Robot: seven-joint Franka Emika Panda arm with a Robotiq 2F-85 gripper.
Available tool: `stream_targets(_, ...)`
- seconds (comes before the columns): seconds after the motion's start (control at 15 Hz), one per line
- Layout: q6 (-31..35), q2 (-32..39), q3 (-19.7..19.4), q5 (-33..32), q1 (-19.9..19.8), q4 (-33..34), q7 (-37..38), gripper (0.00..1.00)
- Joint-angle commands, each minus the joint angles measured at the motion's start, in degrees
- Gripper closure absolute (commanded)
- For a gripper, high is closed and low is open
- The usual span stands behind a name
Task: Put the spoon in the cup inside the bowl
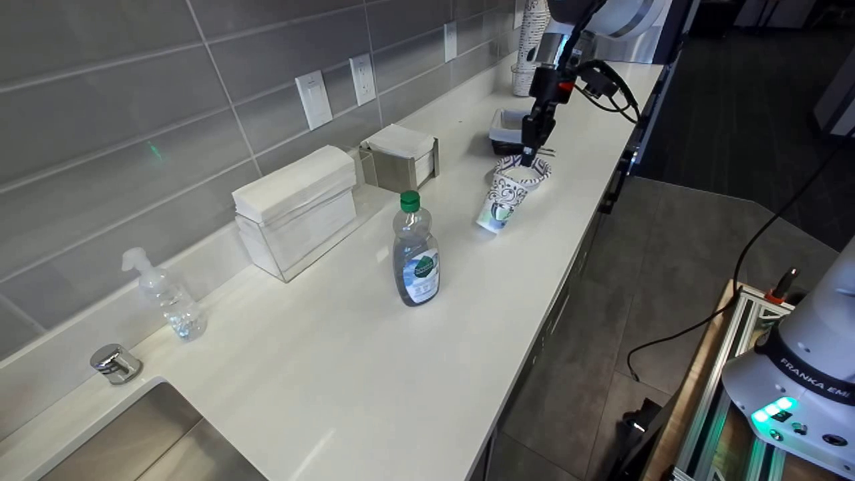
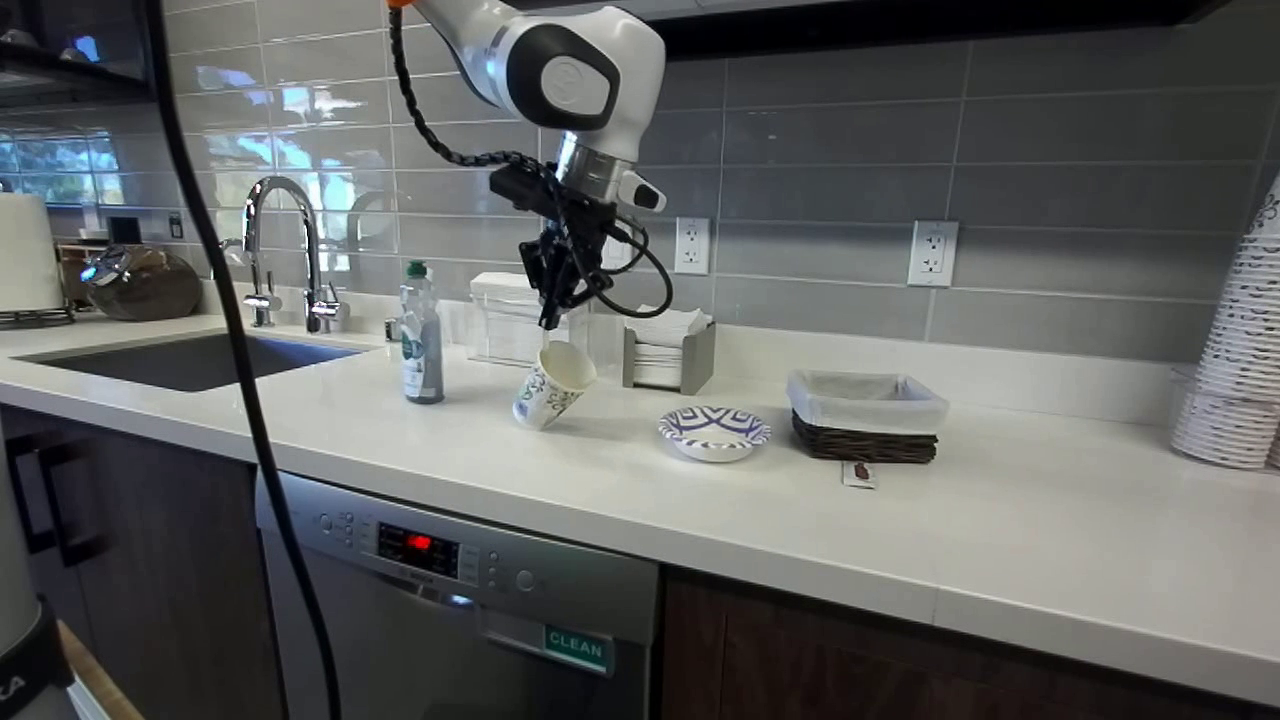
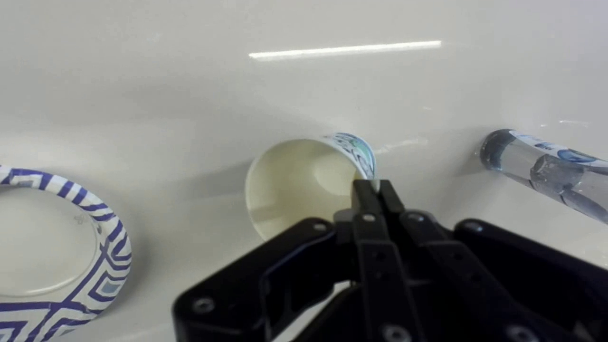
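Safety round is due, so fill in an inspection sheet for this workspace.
Surface: white, glossy counter.
Cup: tilted mouth-up at the gripper; contact with the counter unclear.
Bowl: upright on the counter, apart from the cup.
Spoon: not identifiable for certain.
Clutter: soap bottle, napkin holder, towel box, lined basket, small packet, stacked cups.
Gripper: fingers closed on a thin pale piece, perhaps the spoon or the cup's rim.
Cables: black loops beside the gripper; black cord crossing before the counter in an exterior view.
Surroundings: sink, dishwasher marked CLEAN, tiled wall.
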Motion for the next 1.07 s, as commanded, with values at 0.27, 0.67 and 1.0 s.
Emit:
stream_targets(0.27, -0.8, 0.7, 0.7, -1.2, 0.5, 2.8, 0.6, 0.99)
stream_targets(0.67, -0.9, 0.8, 1.5, -0.3, 1.3, 3.8, -0.4, 0.99)
stream_targets(1.0, -1.2, 1.0, 2.0, -0.1, 1.9, 4.1, -0.5, 0.99)
